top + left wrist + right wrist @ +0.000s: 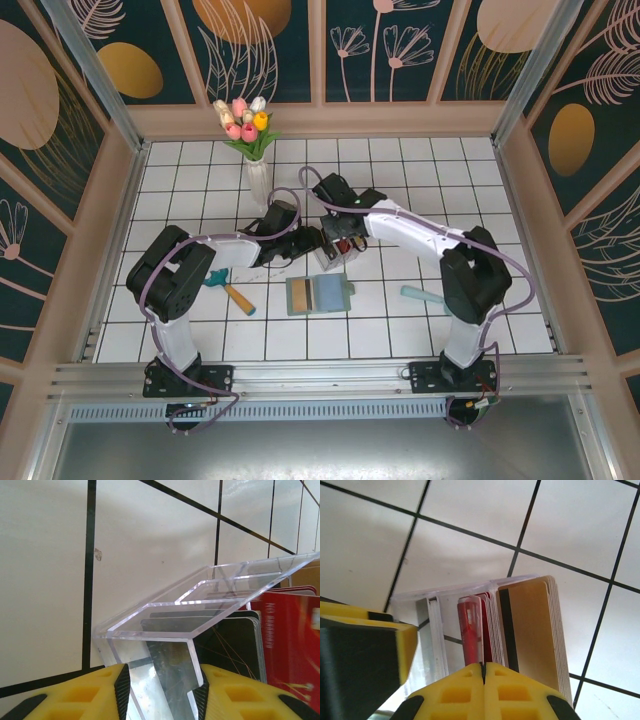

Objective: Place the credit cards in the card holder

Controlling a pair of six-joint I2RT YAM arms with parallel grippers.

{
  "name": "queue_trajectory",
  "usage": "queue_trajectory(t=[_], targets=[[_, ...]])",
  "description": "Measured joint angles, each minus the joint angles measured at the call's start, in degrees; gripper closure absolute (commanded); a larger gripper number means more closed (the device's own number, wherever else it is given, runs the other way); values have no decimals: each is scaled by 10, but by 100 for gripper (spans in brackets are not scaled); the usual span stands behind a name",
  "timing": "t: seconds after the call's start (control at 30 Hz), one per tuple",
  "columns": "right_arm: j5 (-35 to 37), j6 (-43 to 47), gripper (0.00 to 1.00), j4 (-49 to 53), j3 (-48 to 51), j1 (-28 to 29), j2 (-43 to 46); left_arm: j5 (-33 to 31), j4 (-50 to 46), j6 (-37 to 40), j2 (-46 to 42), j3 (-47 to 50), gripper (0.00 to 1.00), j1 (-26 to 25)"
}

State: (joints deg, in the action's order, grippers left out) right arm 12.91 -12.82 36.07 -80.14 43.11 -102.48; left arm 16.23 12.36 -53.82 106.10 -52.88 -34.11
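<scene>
The sage-green card holder (pixel 298 297) lies open on the tiles in front of both grippers, with tan and blue cards (pixel 326 293) showing in its pocket. Behind it stands a clear plastic box (pixel 338 252) of credit cards. My left gripper (pixel 162 682) is partly open around the box's clear wall (pixel 200 605), with dark (pixel 235 640) and red cards (pixel 292 640) inside. My right gripper (pixel 483 666) is shut on the top edge of a red credit card (pixel 470 627) standing in the box, beside a tan card (pixel 532 625) with a black stripe.
A vase of tulips (pixel 255 150) stands behind the left arm. An orange-handled hammer (pixel 230 290) lies left of the holder. A teal stick (pixel 425 295) lies to its right. The left gripper's yellow finger (pixel 370 645) sits close beside the box.
</scene>
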Motion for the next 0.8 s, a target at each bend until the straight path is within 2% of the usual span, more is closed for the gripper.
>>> queue_trajectory(t=[0.27, 0.5, 0.63, 0.8], targets=[[-74, -38, 100, -35, 45, -26, 99, 0, -12, 4, -49, 17, 42, 1], [-177, -93, 100, -108, 125, -61, 198, 3, 15, -11, -177, 68, 27, 5], [-263, -140, 100, -175, 190, -93, 263, 48, 96, -45, -242, 118, 25, 25], [-352, -197, 100, -257, 239, -112, 310, 126, 195, -89, -240, 123, 27, 31]])
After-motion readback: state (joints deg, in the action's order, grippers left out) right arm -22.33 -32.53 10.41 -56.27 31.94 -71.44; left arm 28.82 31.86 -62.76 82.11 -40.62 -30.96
